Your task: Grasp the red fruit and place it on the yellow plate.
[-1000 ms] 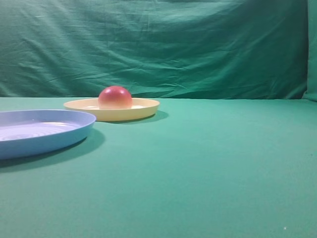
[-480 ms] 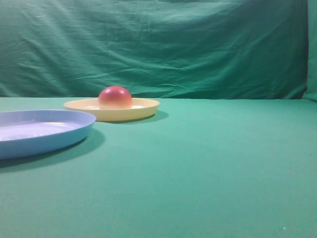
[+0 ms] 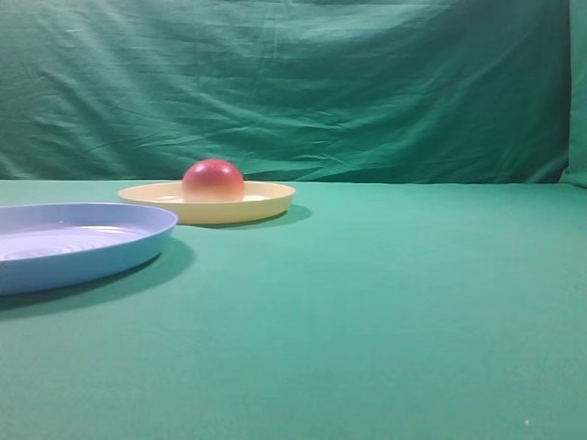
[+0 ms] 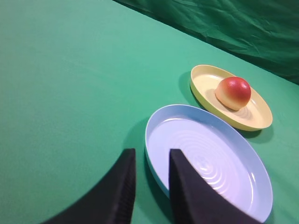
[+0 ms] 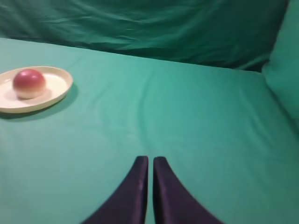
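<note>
Red fruit (image 3: 213,181) sits on yellow plate (image 3: 266,203), left of centre. Right gripper (image 5: 150,163) closed, empty; left gripper (image 4: 152,161) narrowly parted, empty, over blue plate (image 4: 161,122). Risk: stray sweep nudging fruit off.

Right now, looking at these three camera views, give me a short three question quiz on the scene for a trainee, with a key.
1. True or false: the red fruit sits on the yellow plate.
2. Multiple choice: which dish lies closest to the left gripper in the left wrist view? A) the light-blue plate B) the yellow plate C) a bowl
3. Fill in: the right gripper has its jaws ____ and holds ____.

Key:
1. True; the fruit rests dome up, inside the rim.
2. A; the blue plate's rim lies just past the fingertips.
3. Shut; nothing. It hangs over bare green cloth, well away from the fruit.
</note>
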`<state>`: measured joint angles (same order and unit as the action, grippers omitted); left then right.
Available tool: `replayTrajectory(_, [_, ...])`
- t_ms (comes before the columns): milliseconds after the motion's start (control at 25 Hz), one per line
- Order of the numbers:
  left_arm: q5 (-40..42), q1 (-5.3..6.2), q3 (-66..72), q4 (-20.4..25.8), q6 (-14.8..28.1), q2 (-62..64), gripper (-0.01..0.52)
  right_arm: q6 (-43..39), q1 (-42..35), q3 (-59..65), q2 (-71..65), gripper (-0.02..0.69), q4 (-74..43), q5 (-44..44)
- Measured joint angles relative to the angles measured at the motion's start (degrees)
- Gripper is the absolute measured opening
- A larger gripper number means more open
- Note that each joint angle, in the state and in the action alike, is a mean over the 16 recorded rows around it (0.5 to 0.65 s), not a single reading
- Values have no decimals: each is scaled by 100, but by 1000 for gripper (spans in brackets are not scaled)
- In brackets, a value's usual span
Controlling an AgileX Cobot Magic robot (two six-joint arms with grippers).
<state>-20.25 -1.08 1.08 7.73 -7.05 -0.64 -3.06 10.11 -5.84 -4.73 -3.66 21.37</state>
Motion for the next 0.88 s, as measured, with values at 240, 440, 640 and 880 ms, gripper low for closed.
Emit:
replayTrajectory(240, [0, 0, 0, 0, 0, 0, 157, -2, -460, 520, 418, 0, 0, -81])
replayTrajectory(440, [0, 0, 0, 0, 0, 0, 157, -3, -581, 703, 530, 0, 0, -63])
replayTrajectory(640, [0, 0, 0, 0, 0, 0, 157, -3, -601, 741, 544, 0, 0, -27])
replayTrajectory(880, [0, 0, 0, 0, 0, 0, 157, -3, -601, 741, 545, 0, 0, 7])
